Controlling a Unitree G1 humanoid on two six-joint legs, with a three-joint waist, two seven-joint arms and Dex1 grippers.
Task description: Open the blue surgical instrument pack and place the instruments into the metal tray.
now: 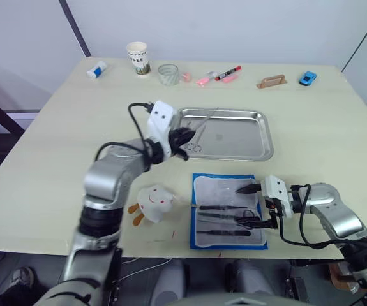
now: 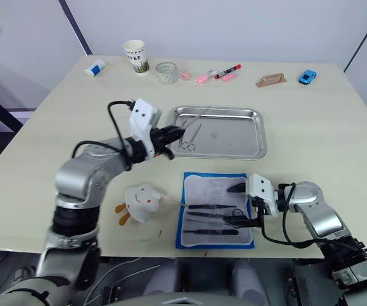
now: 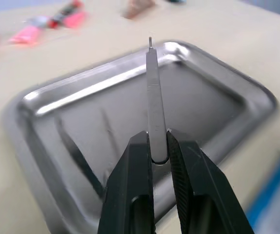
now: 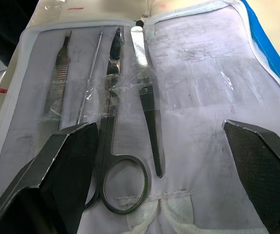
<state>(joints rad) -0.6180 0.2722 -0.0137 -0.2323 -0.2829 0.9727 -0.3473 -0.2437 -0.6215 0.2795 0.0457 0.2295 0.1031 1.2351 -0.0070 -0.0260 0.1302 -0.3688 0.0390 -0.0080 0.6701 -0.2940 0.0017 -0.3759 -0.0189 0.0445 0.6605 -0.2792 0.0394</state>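
Over the tray's (image 1: pixel 260 137) near-left corner, the left tool (image 3: pixel 159 146) pinches one slim instrument (image 3: pixel 155 97) pointing lengthwise into the tray, while the right tool (image 4: pixel 164 161) hovers wide open above the opened pack (image 1: pixel 199 241), where the remaining instruments (image 4: pixel 113 97) lie side by side.

My worktop (image 1: pixel 55 159) is pale cream. The metal tray (image 1: pixel 263 137) is shiny silver. The blue surgical instrument pack (image 1: pixel 194 210) lies open, with a bright blue border around a whitish clear insert, and the instruments (image 4: pixel 114 117) in it are silvery-grey. My left gripper (image 3: pixel 159 146) and right gripper (image 4: pixel 161 161) have black fingers. The toy car (image 1: pixel 307 78) is blue, the markers (image 1: pixel 216 77) pink and red.
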